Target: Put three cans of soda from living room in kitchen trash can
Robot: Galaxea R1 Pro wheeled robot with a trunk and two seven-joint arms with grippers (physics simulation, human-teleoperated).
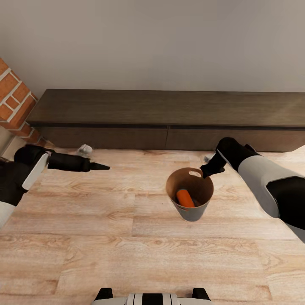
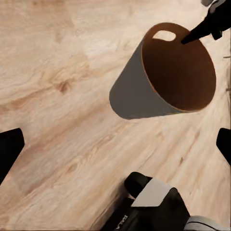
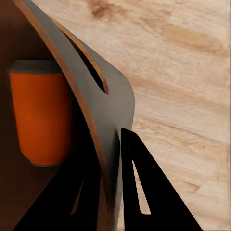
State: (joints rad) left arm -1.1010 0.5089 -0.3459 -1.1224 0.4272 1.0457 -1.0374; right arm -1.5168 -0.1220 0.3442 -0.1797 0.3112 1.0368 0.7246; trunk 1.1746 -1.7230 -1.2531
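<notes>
The pale grey tash can (image 1: 190, 210), brown inside, is over the wood plank floor in front of me. One orange can of soda (image 1: 185, 198) lies in it, and the right wrist view shows the same orange can (image 3: 42, 113) against the brown inner wall. My right gripper (image 1: 207, 170) is shut on the bin's rim (image 3: 103, 103) beside the slot handle (image 1: 195, 173), one finger inside and one outside. My left gripper (image 1: 101, 167) hangs open to the left, well apart from the bin (image 2: 144, 86), with nothing between its fingers. The other cans cannot be made out for certain.
A long, low dark wood cabinet (image 1: 169, 114) runs along the grey wall ahead. The brick fireplace (image 1: 15, 101) stands at the far left. A small pale grey part of my left wrist shows by the cabinet's foot. My base (image 2: 154, 204) is near the bin.
</notes>
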